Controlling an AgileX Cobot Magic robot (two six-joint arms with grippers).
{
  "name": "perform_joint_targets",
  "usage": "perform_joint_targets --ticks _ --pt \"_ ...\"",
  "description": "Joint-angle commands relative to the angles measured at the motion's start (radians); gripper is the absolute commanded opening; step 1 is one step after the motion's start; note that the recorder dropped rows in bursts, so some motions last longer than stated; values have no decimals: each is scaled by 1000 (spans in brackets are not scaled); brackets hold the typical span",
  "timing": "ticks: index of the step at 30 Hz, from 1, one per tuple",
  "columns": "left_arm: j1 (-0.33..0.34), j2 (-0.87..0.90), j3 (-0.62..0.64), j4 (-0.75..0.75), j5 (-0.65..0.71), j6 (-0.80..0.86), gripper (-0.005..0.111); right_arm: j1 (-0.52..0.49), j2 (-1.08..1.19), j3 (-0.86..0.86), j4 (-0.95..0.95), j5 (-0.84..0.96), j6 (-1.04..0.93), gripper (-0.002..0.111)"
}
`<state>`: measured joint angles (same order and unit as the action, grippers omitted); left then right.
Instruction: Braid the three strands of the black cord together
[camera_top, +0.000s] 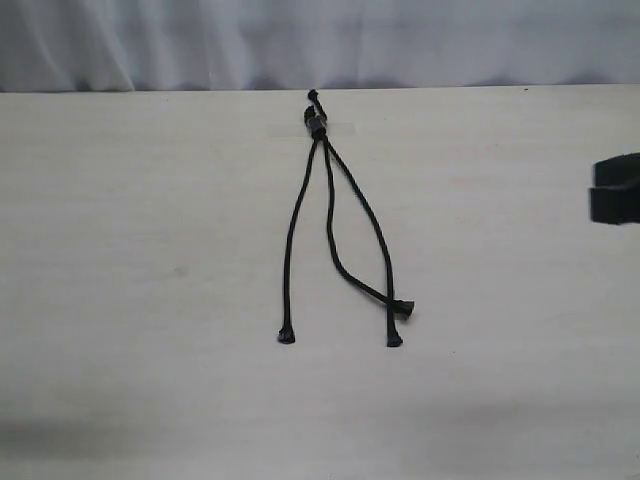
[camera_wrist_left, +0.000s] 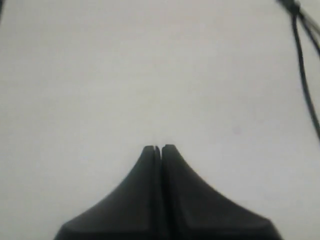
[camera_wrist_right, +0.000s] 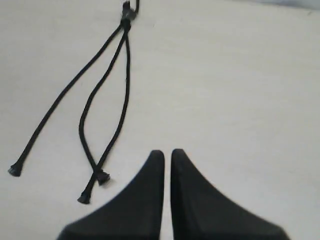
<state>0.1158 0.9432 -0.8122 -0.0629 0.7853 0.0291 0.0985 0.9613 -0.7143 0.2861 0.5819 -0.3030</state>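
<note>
Jaws on both arms are seen closed and empty, with the cord (camera_top: 330, 215) laid lengthwise, tips (camera_wrist_right: 102, 177) nearest the right jaws.

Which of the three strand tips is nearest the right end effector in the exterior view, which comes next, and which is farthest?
1. Middle strand's tip: lying farthest right, past the crossing, nearest the right end effector.
2. Right strand's tip: just left of it and nearer the front edge, a close second.
3. Left strand's tip: off to the left, clearly farthest.
</note>
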Motion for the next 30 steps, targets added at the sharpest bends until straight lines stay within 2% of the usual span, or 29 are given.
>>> perform_joint_targets --ticks 1,6,10,13,17,19,25,26,28,30 --pt "-12 296 -49 -141 53 133 0 29 306 -109 150 18 -126 4" --pt "-150 543 -51 -162 -42 120 0 203 590 -279 -23 55 7 4" --pt "-242 632 -51 -159 -132 67 0 326 802 -440 -120 117 83 5" --pt "-251 646 -51 -159 -157 44 0 369 916 -536 -123 174 90 18" --pt "-251 640 -64 -127 -194 44 0 396 1006 -602 -123 177 91 42" --pt "-251 640 -97 -112 -173 44 0 404 1035 -619 -130 177 91 45" --pt "-251 640 -192 -54 -90 44 0 404 1121 -623 -170 178 124 44" --pt "-251 640 -201 -50 -82 44 0 404 1134 -623 -170 178 124 40" --pt "-251 640 -201 -47 -91 44 0 404 1153 -623 -170 199 126 25" --pt "-251 640 -201 -47 -113 44 0 404 1161 -623 -170 247 133 4"
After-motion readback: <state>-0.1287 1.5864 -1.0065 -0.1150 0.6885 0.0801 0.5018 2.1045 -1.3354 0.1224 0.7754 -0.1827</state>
